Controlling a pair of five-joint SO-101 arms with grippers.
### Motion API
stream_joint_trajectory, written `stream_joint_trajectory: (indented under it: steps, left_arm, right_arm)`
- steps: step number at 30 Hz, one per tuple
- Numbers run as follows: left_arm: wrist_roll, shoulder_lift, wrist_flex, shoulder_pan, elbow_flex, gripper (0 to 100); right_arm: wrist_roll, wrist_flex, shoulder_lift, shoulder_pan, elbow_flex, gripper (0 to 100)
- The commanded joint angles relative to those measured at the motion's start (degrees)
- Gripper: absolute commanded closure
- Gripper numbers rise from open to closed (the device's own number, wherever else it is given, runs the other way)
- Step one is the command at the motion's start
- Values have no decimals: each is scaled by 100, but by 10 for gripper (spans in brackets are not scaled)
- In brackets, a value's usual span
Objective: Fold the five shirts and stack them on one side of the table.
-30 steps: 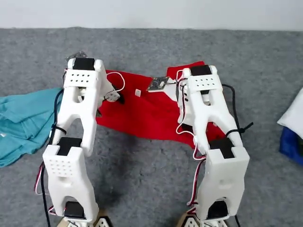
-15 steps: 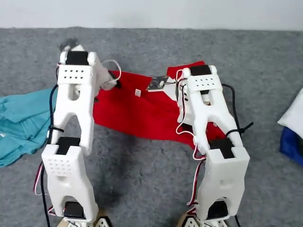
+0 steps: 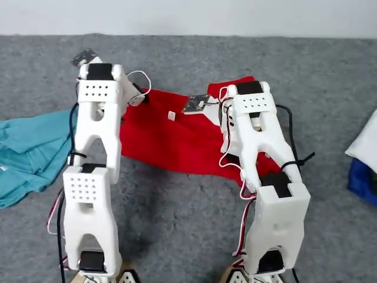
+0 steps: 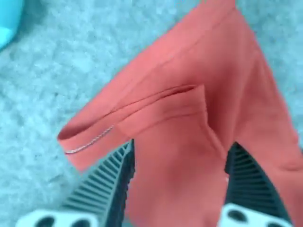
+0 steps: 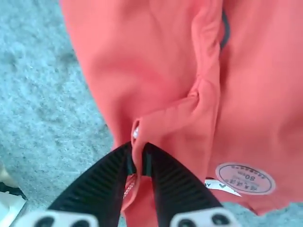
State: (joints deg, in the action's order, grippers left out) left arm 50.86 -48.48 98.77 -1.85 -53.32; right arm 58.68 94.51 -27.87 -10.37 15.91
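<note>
A red shirt (image 3: 171, 138) lies spread on the grey carpeted table between the two arms. In the left wrist view my left gripper (image 4: 177, 165) hovers open over the shirt (image 4: 189, 127), close to a folded hem near its edge, with nothing between the fingers (image 4: 113, 182). My right gripper (image 5: 137, 158) is shut on a raised fold of the red shirt (image 5: 156, 56), close to a round printed label (image 5: 246, 178). From above, the left arm (image 3: 99, 94) stands over the shirt's left end. The right arm (image 3: 250, 106) covers its right part.
A teal shirt (image 3: 29, 147) lies crumpled at the left edge of the table; a corner of it shows (image 4: 7, 19) in the left wrist view. A white garment (image 3: 366, 141) and a blue one (image 3: 360, 180) sit at the right edge. Bare carpet lies in front.
The left arm has stretched farther from its base and shifted slightly, so its gripper now sits over the shirt, near its left edge. The right arm and the red shirt have stayed put.
</note>
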Motion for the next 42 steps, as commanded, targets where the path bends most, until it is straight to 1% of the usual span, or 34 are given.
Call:
stream_joint_trajectory:
  steps: [1, 10, 12, 15, 19, 20, 22, 27, 33, 42]
  left_arm:
    - [141, -132, -26, 97, -453, 710]
    - [141, -1310, -114, 202, -1446, 711]
    - [141, -1547, -123, 193, -1701, 728]
    - [105, -1881, -123, 185, -1956, 798]
    - [-264, -2066, -132, 185, -2009, 976]
    - [-308, -2075, -158, 185, -2009, 994]
    - [-308, -2040, -211, 185, -2009, 979]
    - [-308, -2031, -158, 229, -2026, 988]
    - [-308, -2022, 185, 185, -2492, 988]
    - [-316, -1108, 193, 237, -2396, 988]
  right_arm:
    - [70, -66, 75, 57, 264, 989]
    - [70, -40, 84, 57, 264, 989]
    - [70, -13, 84, 66, 264, 989]
    - [70, -31, 84, 119, 264, 989]
    - [70, -66, 84, 224, 264, 989]
    - [70, -66, 84, 251, 264, 989]
    - [70, -66, 84, 268, 264, 989]
    - [62, -13, 119, 268, 264, 989]
    - [62, 48, 523, 259, 264, 989]
    - [26, 75, 1376, 268, 237, 989]
